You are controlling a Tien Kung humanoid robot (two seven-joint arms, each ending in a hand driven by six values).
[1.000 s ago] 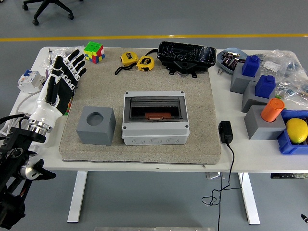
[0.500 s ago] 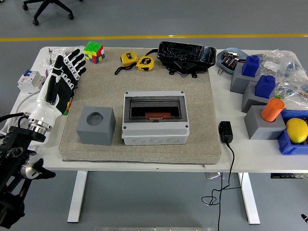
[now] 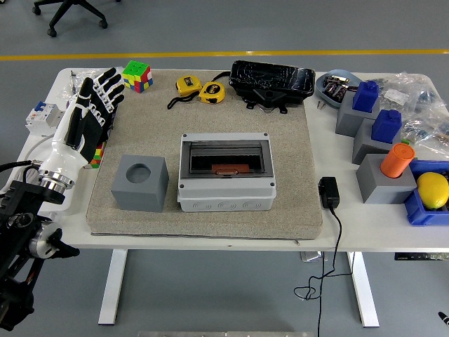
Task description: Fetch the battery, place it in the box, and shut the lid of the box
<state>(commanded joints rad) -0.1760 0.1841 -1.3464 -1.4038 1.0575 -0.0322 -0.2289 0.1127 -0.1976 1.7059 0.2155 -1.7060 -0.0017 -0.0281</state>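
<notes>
The grey box [image 3: 226,175] sits mid-mat with its dark see-through lid lying flat over the opening. A small orange-brown item [image 3: 226,169] shows through the lid. Several batteries [image 3: 335,87] lie in a blue-grey bowl [image 3: 324,90] at the back right of the table. My left hand [image 3: 95,95], black and white, hovers over the mat's left edge with its fingers spread, holding nothing, well left of the box. My right hand is out of the picture.
A grey cube with a round hole [image 3: 140,182] stands left of the box. A Rubik's cube [image 3: 137,76], yellow tape measures [image 3: 200,89] and a black wrapped tray [image 3: 272,81] line the back. A black adapter [image 3: 328,191], grey-blue blocks [image 3: 368,112], an orange cylinder [image 3: 398,160] and a lemon [image 3: 433,189] crowd the right.
My left hand has barely moved. Nothing else has moved.
</notes>
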